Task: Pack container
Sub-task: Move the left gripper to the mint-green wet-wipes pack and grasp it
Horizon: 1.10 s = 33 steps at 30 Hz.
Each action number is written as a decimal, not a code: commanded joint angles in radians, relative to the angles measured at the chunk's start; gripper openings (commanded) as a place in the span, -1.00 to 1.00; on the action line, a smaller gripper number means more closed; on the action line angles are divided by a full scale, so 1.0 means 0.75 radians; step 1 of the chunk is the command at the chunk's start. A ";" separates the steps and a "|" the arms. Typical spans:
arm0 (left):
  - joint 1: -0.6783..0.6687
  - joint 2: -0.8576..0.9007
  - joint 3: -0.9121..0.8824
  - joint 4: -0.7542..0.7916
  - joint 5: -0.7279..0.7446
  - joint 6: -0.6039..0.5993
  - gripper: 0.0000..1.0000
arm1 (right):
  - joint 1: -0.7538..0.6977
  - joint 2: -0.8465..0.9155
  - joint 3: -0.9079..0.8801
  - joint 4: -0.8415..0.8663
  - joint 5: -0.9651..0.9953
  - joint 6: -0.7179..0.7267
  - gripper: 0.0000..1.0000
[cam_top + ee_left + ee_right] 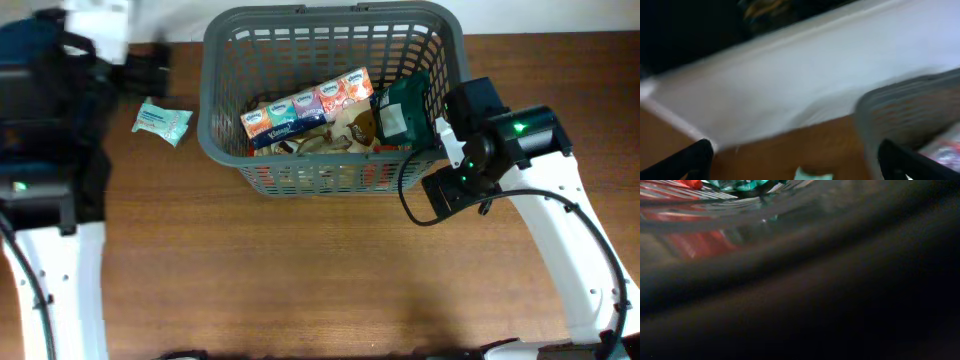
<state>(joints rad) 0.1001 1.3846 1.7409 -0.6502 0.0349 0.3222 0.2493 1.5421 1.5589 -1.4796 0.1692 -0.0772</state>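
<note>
The dark grey basket stands at the back middle of the table and holds a strip of tissue packs and snack packets. A green packet leans inside its right wall. My right gripper reaches over the right rim at that packet; its fingers are hidden, and the right wrist view shows dark rim and lattice, with red and green packets at the top. My left gripper is at the back left, open and empty, above a pale teal packet. In the blurred left wrist view the fingers spread wide over the packet, with the basket to the right.
The wooden table stretches toward the front. A white wall edge runs along the back of the table. The left arm's dark body fills the far left.
</note>
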 commanded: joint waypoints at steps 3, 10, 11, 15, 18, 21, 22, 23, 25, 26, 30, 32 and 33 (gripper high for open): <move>0.178 0.188 -0.034 -0.046 0.077 -0.359 0.98 | -0.021 0.042 -0.025 -0.030 0.035 0.045 0.98; 0.213 0.419 -0.025 -0.057 -0.023 -0.671 0.99 | -0.021 0.042 -0.025 -0.030 0.035 0.045 0.98; 0.205 0.446 -0.018 -0.057 -0.023 -0.690 0.99 | -0.021 0.042 -0.025 -0.030 0.035 0.045 0.98; 0.167 0.546 0.046 -0.053 -0.076 -0.723 0.99 | -0.021 0.042 -0.025 -0.030 0.035 0.045 0.98; 0.146 0.642 0.122 -0.056 -0.075 -0.767 0.99 | -0.021 0.042 -0.025 -0.030 0.035 0.045 0.99; 0.150 0.735 0.177 -0.067 -0.063 -0.868 0.99 | -0.021 0.042 -0.025 -0.030 0.035 0.045 0.98; 0.153 0.768 0.194 -0.067 -0.061 -0.888 0.99 | -0.021 0.042 -0.025 -0.030 0.035 0.045 0.98; 0.155 0.794 0.210 -0.070 -0.061 -0.897 0.99 | -0.021 0.042 -0.025 -0.030 0.035 0.045 0.98; 0.156 0.859 0.242 -0.073 -0.070 -0.901 0.99 | -0.021 0.042 -0.025 -0.030 0.035 0.045 0.98; 0.156 0.885 0.254 -0.078 -0.083 -0.917 0.98 | -0.021 0.042 -0.025 -0.030 0.035 0.045 0.98; 0.156 0.997 0.282 -0.096 -0.113 -0.976 0.99 | -0.021 0.042 -0.025 -0.030 0.035 0.045 0.98; 0.156 1.042 0.282 -0.104 -0.117 -0.999 0.99 | -0.021 0.042 -0.025 -0.030 0.035 0.045 0.98; 0.156 1.061 0.282 -0.110 -0.126 -1.016 0.99 | -0.021 0.042 -0.025 -0.030 0.035 0.045 0.98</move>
<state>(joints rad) 0.2115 2.1345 1.9285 -0.7219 -0.0338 -0.3820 0.2493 1.5421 1.5589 -1.4799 0.1688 -0.0780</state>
